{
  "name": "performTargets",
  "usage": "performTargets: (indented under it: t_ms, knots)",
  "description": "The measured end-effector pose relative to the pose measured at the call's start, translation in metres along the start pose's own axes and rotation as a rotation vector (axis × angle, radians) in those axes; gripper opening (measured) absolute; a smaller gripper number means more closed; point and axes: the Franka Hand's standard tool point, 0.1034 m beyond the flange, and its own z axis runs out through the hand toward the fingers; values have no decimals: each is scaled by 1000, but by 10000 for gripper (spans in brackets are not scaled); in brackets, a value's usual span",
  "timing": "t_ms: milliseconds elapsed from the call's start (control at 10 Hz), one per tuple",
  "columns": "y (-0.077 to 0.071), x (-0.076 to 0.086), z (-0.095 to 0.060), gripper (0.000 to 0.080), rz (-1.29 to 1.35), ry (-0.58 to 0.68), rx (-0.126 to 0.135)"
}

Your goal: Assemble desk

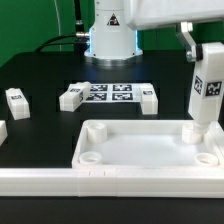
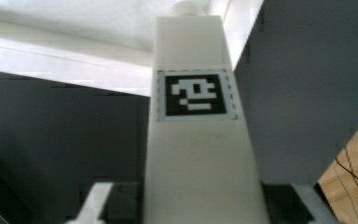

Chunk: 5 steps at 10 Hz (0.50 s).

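The white tray-like tabletop (image 1: 140, 140) lies at the front of the black table, round sockets up. My gripper (image 1: 207, 52) is shut on a white square tagged leg (image 1: 205, 95) and holds it upright at the exterior view's right. The leg's lower end sits at the tabletop's far right corner; I cannot tell whether it is seated in a socket. In the wrist view the held leg (image 2: 197, 120) fills the middle, its tag facing the camera, between my gripper's (image 2: 202, 212) fingers (image 2: 105, 200). The tabletop (image 2: 51, 60) shows behind it.
The marker board (image 1: 108, 94) lies behind the tabletop. Loose white legs lie beside it: one at its left end (image 1: 70, 97), one at its right end (image 1: 148, 98), one further left (image 1: 16, 99). The robot base (image 1: 110, 38) stands at the back.
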Motion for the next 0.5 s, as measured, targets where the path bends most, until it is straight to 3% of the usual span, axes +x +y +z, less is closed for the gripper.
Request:
performTargets:
  t_ms: [300, 500]
  knots:
    - [4, 29, 14, 290, -21, 27, 3]
    - [4, 30, 21, 290, -20, 26, 4]
